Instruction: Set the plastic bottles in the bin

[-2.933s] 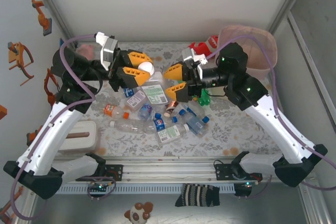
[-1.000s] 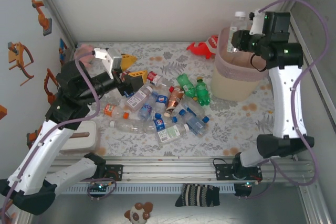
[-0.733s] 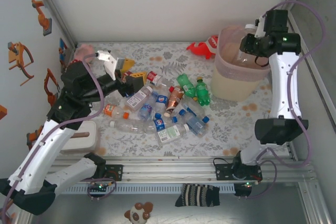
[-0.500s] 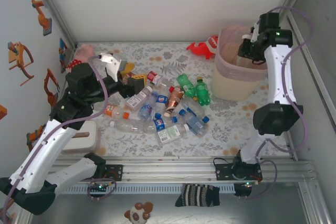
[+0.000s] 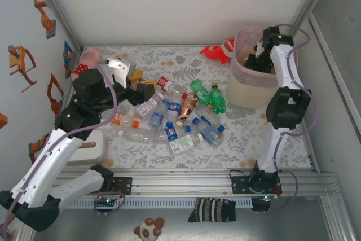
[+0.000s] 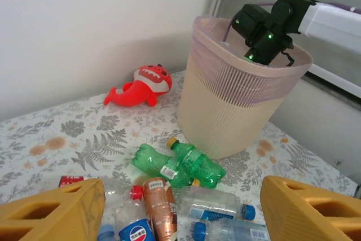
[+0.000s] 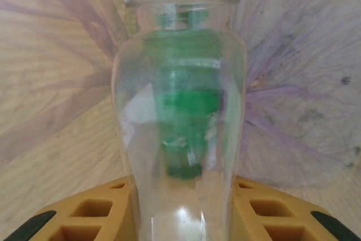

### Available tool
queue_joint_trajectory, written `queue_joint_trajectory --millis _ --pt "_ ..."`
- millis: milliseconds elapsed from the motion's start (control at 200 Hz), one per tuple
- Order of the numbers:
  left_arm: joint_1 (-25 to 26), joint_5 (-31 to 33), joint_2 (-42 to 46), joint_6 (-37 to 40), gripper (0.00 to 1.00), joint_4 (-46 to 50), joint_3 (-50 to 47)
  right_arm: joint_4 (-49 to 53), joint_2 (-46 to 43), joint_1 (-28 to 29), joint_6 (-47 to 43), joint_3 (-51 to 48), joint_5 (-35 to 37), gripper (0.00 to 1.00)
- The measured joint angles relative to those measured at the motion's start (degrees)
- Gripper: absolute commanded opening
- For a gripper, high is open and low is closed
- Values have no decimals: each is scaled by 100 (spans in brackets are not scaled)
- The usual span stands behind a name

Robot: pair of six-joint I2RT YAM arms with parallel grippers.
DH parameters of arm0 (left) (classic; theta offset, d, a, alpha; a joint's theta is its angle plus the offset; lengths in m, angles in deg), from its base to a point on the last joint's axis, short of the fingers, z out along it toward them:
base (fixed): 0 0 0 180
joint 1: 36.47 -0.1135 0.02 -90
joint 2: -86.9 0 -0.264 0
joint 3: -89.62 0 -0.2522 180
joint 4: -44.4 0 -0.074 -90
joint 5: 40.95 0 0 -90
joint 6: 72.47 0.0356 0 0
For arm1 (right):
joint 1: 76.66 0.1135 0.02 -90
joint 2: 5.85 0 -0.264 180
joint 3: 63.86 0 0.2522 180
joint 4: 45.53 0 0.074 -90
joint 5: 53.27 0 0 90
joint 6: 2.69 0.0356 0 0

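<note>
Right wrist: your right gripper (image 7: 183, 213) clamps a clear bottle (image 7: 180, 111) inside the bin (image 5: 248, 91) at the table (image 5: 265, 134)'s far-right corner, left gripper (image 6: 183, 207) jaws apart; it's probably light, slick and crushable, so grip mid-body gently.

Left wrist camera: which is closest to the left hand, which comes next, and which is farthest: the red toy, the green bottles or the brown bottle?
1. Brown bottle, right in front of the left hand.
2. Green bottles, just behind it.
3. Red toy, far back by the wall.
</note>
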Motion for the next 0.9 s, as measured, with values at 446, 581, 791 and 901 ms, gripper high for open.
queue_joint_trajectory --millis 446,581,791,901 --pt "-57 1362 -66 -1506 70 588 -365 -232 219 0 24 -199 -129 62" --pt "-328 1698 -111 -2127 70 857 -518 -264 155 0 31 -227 -127 66" --pt "-898 1912 -319 -3069 66 1408 -658 -278 -216 0 48 -286 -122 69" --pt "-949 2262 -494 -3552 67 1790 -656 -278 -514 0 48 -299 -105 69"
